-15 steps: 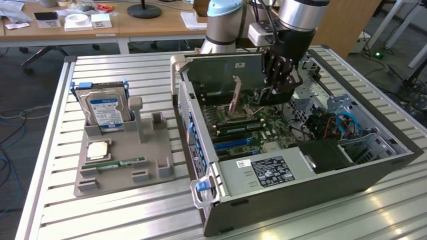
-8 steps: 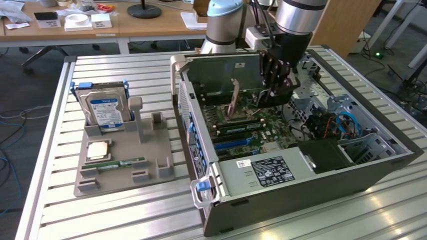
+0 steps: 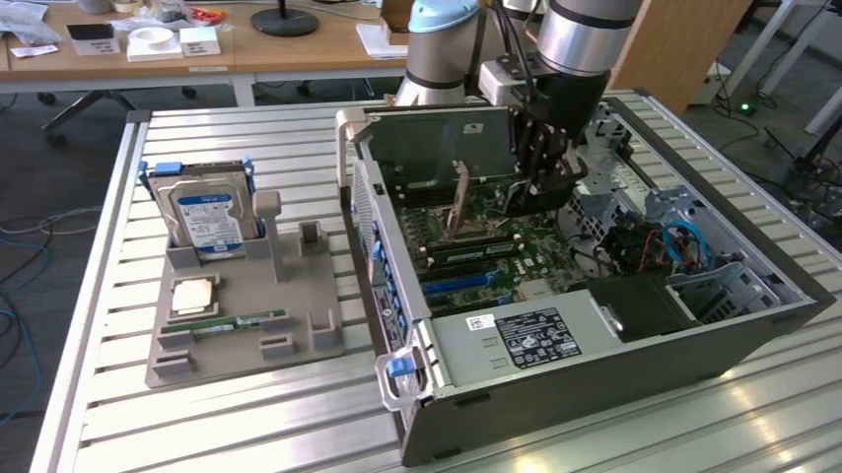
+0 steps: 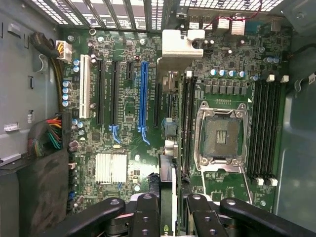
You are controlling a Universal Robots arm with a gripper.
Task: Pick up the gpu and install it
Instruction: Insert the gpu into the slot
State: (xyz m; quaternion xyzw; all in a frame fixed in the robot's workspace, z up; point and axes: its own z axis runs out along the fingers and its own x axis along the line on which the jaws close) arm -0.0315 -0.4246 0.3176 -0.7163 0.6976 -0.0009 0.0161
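Observation:
The gpu (image 3: pixel 441 143) is a flat dark card hanging on edge above the open computer case (image 3: pixel 736 325), with its pale bracket end toward the exterior view's left. My gripper (image 3: pixel 533 192) is shut on the card's other end. In the wrist view the gpu (image 4: pixel 168 173) runs edge-on away from between my gripper (image 4: pixel 168 212) fingers. Its silvery bracket (image 4: pixel 180 44) lies near the case's grilled wall. The card hovers over the motherboard (image 4: pixel 123 143), close beside the long blue slot (image 4: pixel 143 98).
A grey holder tray (image 3: pixel 310 330) on the slatted table holds a hard drive (image 3: pixel 207 212), a processor chip (image 3: pixel 195 294) and a green memory stick (image 3: pixel 237 322). Inside the case are the power supply (image 3: pixel 526 335), cable bundles (image 4: pixel 49 136) and the empty processor socket (image 4: pixel 222 136).

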